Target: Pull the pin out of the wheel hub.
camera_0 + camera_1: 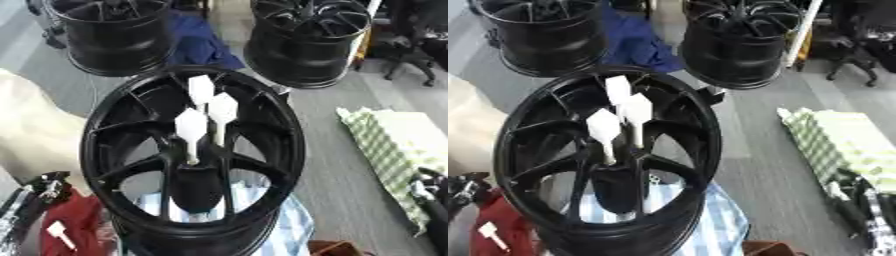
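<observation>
Glossy black metal wheel hub (192, 155), matt white plastic pins (191, 127), checked cloth (389, 145)

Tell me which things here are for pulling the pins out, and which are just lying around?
For the job: near wheel hub; three white pins; left hand; right hand.

Just lying about: two far wheels; blue cloth; checked cloth; red cloth.

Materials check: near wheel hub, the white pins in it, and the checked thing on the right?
Wheel hub: looks like cast metal with a glossy black painted finish; highlights run along rim and spokes. Pins: matte white, chunky block heads on thin stems, probably plastic, can't confirm. Checked thing: soft green-and-white woven cloth, judging by its rumpled edge.
</observation>
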Robot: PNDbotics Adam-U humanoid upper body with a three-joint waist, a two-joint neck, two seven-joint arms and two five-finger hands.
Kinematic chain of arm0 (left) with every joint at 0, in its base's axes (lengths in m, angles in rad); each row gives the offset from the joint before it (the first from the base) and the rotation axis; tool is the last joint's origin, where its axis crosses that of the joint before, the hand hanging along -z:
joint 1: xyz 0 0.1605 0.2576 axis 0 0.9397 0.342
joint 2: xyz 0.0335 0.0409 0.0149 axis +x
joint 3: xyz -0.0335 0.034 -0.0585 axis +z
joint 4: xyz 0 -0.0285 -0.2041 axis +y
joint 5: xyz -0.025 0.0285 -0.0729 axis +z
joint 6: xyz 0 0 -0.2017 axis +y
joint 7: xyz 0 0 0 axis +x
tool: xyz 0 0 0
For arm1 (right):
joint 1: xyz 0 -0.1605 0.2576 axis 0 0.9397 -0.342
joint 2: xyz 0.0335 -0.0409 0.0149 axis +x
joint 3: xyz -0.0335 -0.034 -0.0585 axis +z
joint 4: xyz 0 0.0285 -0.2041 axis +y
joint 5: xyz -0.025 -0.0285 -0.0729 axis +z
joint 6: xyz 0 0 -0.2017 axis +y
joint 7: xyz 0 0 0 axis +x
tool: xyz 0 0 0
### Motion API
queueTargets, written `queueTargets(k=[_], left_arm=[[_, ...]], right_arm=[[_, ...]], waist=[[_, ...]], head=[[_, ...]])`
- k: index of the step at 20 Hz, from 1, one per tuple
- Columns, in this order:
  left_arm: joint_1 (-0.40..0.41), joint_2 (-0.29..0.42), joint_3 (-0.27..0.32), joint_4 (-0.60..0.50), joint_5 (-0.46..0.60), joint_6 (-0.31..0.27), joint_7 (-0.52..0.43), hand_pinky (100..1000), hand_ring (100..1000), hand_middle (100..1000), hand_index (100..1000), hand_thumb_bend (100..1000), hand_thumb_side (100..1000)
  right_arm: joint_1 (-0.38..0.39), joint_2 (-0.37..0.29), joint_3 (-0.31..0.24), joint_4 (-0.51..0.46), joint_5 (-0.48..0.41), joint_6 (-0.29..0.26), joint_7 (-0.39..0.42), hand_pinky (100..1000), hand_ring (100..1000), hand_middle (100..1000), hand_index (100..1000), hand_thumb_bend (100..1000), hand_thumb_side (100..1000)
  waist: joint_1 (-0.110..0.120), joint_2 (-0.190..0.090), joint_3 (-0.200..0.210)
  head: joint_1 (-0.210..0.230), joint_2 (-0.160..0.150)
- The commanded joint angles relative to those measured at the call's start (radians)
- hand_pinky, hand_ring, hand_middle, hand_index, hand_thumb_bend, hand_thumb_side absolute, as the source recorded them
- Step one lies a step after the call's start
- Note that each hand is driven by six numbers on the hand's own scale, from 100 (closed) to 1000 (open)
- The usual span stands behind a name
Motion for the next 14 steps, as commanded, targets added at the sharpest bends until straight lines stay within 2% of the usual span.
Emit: queueTargets(k=[1,4,7,11,14], left_arm=[[-0.002,0.025,0.007,-0.010,0.006,-0.001,0.005,621,595,560,762,100,611],[0.001,0.024,0.007,-0.010,0.009,-0.002,0.003,622,596,561,762,100,611],[0.001,0.022,0.006,-0.011,0.010,-0.002,-0.001,623,598,562,762,100,612],[0.002,0.021,0.002,-0.011,0.010,-0.003,-0.009,624,599,562,762,100,617],[0.003,0.020,-0.002,-0.010,0.010,-0.004,-0.014,624,599,563,762,100,618]], right_arm=[[-0.065,-0.188,-0.022,-0.129,0.017,0.024,0.042,665,623,623,879,100,541],[-0.150,-0.312,-0.005,-0.215,0.014,0.048,0.117,697,651,653,898,100,525],[-0.257,-0.404,0.045,-0.288,0.029,0.059,0.237,720,678,688,916,100,524],[-0.415,-0.434,0.146,-0.370,0.036,0.040,0.436,755,730,747,949,100,530],[-0.529,-0.409,0.229,-0.404,0.059,0.028,0.603,780,763,788,968,143,511]], waist=[[0.000,-0.013,-0.002],[0.000,-0.017,0.000],[0.000,-0.020,0.008],[0.000,-0.024,0.018],[0.000,-0.026,0.025]], head=[[-0.003,-0.003],[-0.011,-0.003],[-0.016,-0.003],[-0.029,-0.003],[-0.037,-0.003]])
